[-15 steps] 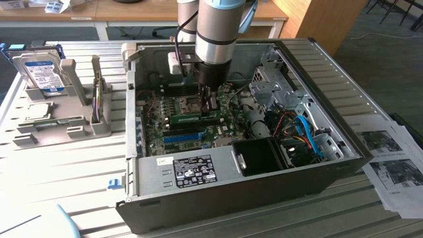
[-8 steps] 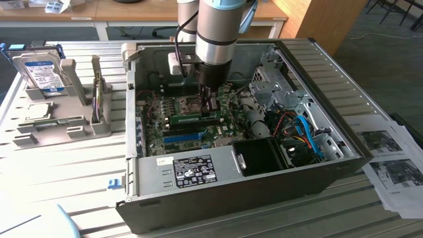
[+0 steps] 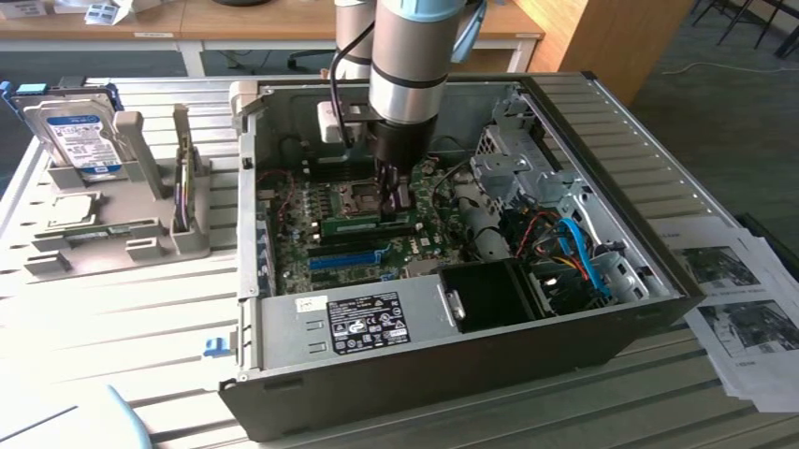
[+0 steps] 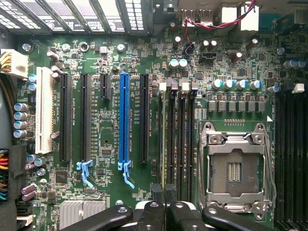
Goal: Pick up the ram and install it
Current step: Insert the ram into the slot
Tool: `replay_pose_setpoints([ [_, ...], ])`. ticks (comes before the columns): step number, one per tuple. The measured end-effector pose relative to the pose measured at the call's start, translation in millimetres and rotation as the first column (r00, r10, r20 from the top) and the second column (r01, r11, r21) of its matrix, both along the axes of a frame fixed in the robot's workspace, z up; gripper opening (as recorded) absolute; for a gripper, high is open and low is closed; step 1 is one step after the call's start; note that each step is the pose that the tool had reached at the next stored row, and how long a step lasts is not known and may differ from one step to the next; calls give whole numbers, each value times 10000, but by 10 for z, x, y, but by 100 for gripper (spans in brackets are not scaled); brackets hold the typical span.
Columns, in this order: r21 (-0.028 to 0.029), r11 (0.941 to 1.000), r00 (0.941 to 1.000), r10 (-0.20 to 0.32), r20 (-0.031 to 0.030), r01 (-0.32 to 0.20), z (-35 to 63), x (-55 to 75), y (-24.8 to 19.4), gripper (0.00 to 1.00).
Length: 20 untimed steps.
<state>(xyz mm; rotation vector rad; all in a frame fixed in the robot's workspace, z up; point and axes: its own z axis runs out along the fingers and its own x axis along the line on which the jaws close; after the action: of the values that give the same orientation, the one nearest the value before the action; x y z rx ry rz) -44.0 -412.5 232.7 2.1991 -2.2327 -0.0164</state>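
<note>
1 end effector (image 3: pixel 397 210) w/ ram (image 3: pixel 357 224) clamped.

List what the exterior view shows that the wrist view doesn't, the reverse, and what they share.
Exterior view: the arm, the hard drive in its grey holder, papers, the power supply. Wrist view: the white slot, the silver heatsink. Shared: the motherboard, the blue slot, the gripper shut on the ram.
</note>
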Motion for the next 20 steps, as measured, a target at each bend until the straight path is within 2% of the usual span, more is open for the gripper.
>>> replay_pose_setpoints([
  [20, 1, 10000, 10000, -68, 1, 68, -2, -1, 0, 11],
])
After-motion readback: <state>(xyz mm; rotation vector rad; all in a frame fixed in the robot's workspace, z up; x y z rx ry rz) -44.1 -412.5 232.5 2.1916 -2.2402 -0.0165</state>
